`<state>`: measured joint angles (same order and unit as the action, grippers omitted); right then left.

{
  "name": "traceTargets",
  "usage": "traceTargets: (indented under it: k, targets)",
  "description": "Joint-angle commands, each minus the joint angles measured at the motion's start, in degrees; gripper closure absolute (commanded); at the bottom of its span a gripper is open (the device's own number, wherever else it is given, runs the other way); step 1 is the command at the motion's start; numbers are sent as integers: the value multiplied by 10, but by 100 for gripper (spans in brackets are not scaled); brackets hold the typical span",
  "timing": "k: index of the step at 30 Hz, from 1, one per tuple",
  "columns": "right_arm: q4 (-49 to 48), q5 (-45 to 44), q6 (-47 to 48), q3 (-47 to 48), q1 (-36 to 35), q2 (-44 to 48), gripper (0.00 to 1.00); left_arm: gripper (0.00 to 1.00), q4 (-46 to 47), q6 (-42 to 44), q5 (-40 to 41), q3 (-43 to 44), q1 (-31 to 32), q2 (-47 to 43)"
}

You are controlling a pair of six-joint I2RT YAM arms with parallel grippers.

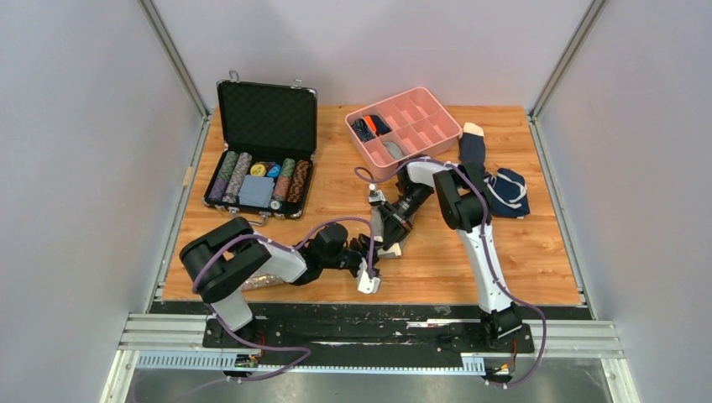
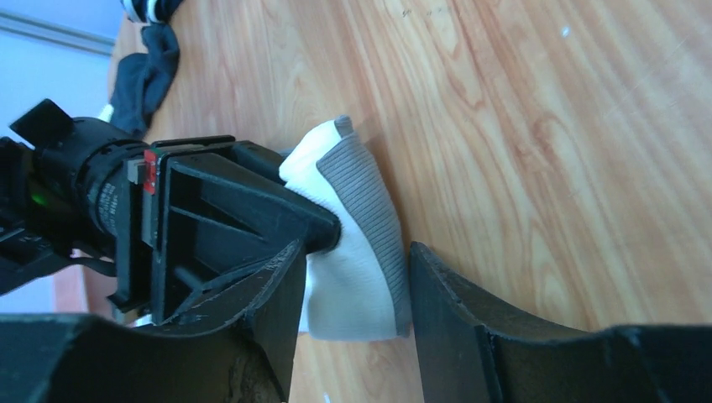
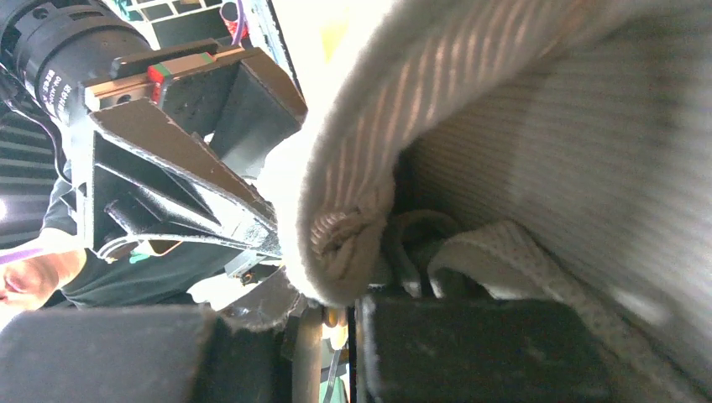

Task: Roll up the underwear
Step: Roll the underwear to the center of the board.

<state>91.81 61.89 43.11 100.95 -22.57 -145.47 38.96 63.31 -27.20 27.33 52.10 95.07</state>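
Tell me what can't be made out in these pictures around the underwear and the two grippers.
Top view: the underwear is mostly hidden under the right gripper; how far it is rolled is unclear.
Right wrist view: cloth fills the blurred frame, hiding the table.
Left wrist view: the left gripper straddles the cloth; contact is unclear, though the bottom edge shows between its fingers.
Top view: the pink tray contents are too small.

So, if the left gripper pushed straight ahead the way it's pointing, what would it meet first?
The underwear. The bundle sits in line with the gap between the open fingers of the left gripper, pinched by the right gripper. How far ahead is hard to judge.
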Motion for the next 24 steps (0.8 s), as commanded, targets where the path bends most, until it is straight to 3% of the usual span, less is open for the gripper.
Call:
traceTargets:
  k: [1,8,10,13,17,21,24]
  targets:
    - [-37,12,0,-34,14,-99,100,46,69,68,71,-4,5,35]
    - [-37,21,-3,-33,21,-100,100,51,84,82,105,-17,5,34]
    - [-37,22,-4,-32,21,-101,100,58,84,67,115,-15,5,35]
    - [-37,23,-5,-31,22,-102,100,76,71,50,128,-6,6,37]
    - [-38,25,-7,-30,23,-101,99,88,-25,60,120,21,5,37]
    - [-39,35,3,-32,29,-94,87,100,-105,91,85,54,3,41]
    - [-45,53,26,-43,40,-63,47,100,-158,110,57,76,0,46]
